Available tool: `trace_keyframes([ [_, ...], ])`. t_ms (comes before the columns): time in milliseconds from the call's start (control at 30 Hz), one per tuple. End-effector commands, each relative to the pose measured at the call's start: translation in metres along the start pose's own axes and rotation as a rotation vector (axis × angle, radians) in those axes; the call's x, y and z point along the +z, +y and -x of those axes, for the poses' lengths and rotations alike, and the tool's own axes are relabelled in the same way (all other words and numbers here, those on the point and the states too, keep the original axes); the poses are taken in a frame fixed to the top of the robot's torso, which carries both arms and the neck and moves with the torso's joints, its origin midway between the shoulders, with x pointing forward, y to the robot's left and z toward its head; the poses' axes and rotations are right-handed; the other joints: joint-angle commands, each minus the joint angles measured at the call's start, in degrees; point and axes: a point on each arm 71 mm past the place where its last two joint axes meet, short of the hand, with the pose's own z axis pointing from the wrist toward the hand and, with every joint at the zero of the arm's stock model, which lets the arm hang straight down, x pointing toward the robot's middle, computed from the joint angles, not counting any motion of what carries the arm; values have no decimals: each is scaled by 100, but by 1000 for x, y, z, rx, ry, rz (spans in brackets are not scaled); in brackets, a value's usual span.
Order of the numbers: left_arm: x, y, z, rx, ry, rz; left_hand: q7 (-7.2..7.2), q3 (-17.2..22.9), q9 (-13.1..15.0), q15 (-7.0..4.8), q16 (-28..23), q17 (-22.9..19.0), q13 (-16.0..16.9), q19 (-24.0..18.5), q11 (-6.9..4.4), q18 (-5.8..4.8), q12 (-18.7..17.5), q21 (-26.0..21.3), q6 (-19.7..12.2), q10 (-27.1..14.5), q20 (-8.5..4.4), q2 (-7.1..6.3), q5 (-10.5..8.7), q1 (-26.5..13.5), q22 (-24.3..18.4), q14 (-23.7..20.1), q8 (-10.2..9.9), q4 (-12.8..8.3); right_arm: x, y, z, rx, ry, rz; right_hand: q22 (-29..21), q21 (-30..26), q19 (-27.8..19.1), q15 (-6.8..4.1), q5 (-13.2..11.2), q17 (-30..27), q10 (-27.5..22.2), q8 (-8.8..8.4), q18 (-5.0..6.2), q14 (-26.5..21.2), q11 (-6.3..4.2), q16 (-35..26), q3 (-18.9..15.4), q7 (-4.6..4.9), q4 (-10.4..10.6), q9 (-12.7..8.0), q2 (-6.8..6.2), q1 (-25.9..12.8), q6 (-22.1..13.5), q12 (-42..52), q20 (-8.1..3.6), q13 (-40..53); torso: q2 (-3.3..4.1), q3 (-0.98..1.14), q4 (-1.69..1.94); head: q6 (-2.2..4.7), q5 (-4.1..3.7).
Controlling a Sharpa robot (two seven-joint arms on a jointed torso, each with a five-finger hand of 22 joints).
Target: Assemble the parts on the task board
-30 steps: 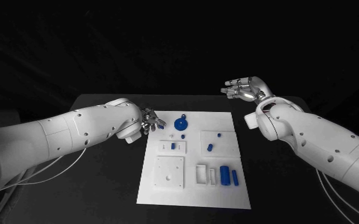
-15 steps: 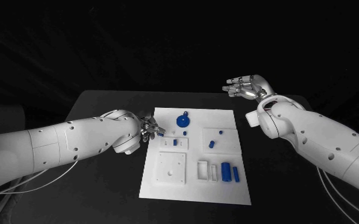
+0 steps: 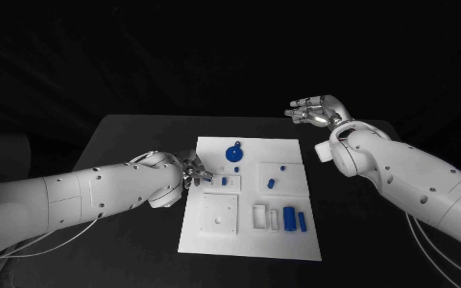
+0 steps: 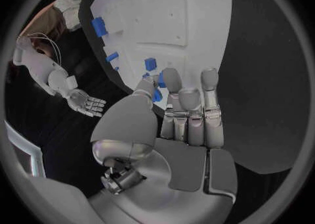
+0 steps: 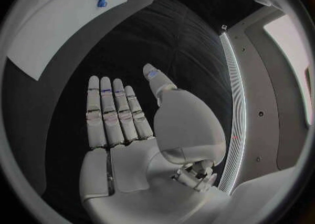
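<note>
A robotics lab: black table under a white task board.

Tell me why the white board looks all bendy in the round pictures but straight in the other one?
In the left wrist view the fisheye lens curves the task board behind the left hand; in the right wrist view its edge bows too, past the right hand; in the head view its edges run straight.

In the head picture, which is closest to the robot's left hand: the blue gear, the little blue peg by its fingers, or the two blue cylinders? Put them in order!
From the left hand, at the board's left edge:
1. Small blue peg, just right of the fingers.
2. Blue gear, toward the board's far end.
3. Two blue cylinders, near right part of the task board.
</note>
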Motion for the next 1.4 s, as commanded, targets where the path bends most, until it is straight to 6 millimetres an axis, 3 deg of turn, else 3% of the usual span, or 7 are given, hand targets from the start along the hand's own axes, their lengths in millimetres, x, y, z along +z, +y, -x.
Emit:
trace_keyframes([
  [33, 1, -6, -1, 37, -45, -57, -17, 541, 2, -6, -39, 5, 5, 45, -18, -54, -32, 38, 68, 40, -7, 30, 18, 40, 93, 53, 22, -521, 0, 1, -1, -2, 15, 9, -5, -6, 4, 21, 44, -7, 16, -12, 30, 30, 17, -39, -3, 0, -38, -1, 22, -76, -8, -18, 1, -8, 2, -1, -1, 22, 5],
  [500, 10, -14, -8, 114, -18, -104, -4, 552, -9, 0, -117, -58, 10, 32, -5, -56, -76, 25, 50, 24, -4, 29, -32, 77, 89, 24, -11, -499, 0, 0, -2, -1, 18, 8, -5, -7, 4, 20, 63, -7, 14, -12, 29, 30, 18, -39, -4, -2, -36, -1, 19, -80, -4, -19, 1, -8, 1, 1, -1, 0, -12],
  [1033, 15, -10, -11, 170, 54, -78, 22, 479, -93, 20, -167, -49, 34, -4, 21, -57, -79, -8, 26, -26, 17, -29, -238, 371, 95, -16, -82, -208, 0, 0, -2, -1, 19, 7, -5, -7, 3, 21, 90, -7, 12, -12, 29, 30, 16, -38, 6, -2, -20, -1, 23, -101, -4, -19, 1, -8, 1, -2, 6, -45, -16],
  [1400, 17, -11, -9, 174, 37, -91, 24, 468, -103, 18, -174, -52, 35, 4, 20, -57, -75, -13, 11, -26, 14, -47, -296, 448, 91, -7, -88, -115, 0, 0, -2, 0, 19, 7, -5, -7, 3, 21, 108, -7, 11, -11, 29, 30, 18, -37, 11, -3, 1, 0, 26, -112, 5, -19, 2, -8, 4, -2, 0, -55, -20],
])
